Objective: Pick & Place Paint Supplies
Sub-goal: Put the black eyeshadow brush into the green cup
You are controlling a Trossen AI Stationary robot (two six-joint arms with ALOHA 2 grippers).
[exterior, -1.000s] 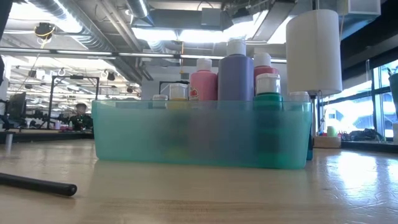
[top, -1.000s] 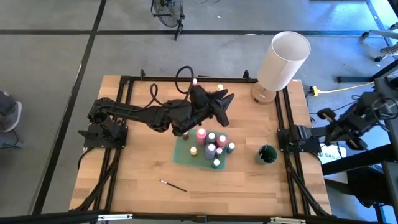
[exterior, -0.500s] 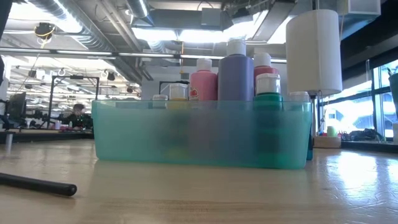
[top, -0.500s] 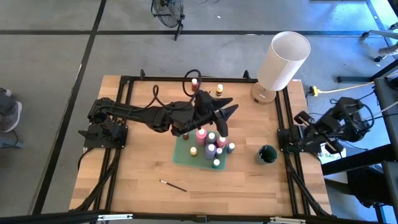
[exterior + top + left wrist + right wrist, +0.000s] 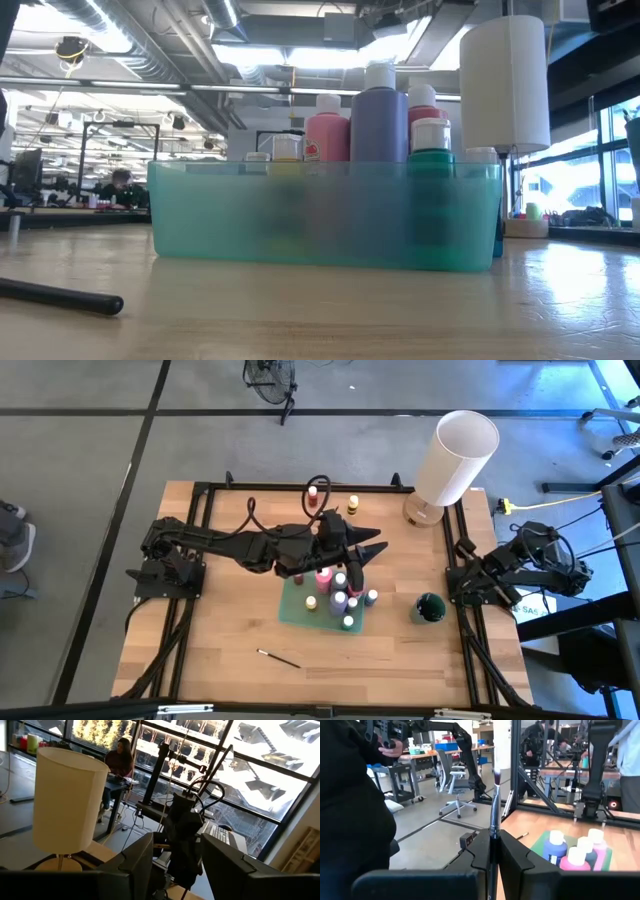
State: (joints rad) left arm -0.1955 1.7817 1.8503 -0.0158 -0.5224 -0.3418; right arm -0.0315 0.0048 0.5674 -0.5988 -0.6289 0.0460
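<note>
Right arm swung in toward the desk's right rail, its right tool (image 5: 492,851) pinching a thin dark-handled brush (image 5: 494,805), left tool (image 5: 366,552) spread, empty above the teal plastic tray (image 5: 296,605), small paint bottles (image 5: 338,600) standing in that tray, two more bottles (image 5: 312,492) beyond it.

You have a wooden table (image 5: 220,650) with black rails running down both of its sides. Just under your left claw (image 5: 368,555), and reaching from there toward the front edge, sits a teal tray (image 5: 296,608). A small brown bottle (image 5: 298,576) stands against the tray's edge, beneath the arm behind the claw. Beyond the claw, near the far edge, stand two loose bottles, one red (image 5: 313,493) and one yellow (image 5: 353,503). Out past the fingertips is the white lamp (image 5: 455,458). A dark green round pot (image 5: 430,607) sits on the claw's right-hand side, near the rail. A thin brush (image 5: 278,657) lies well apart, toward the front edge.
</note>
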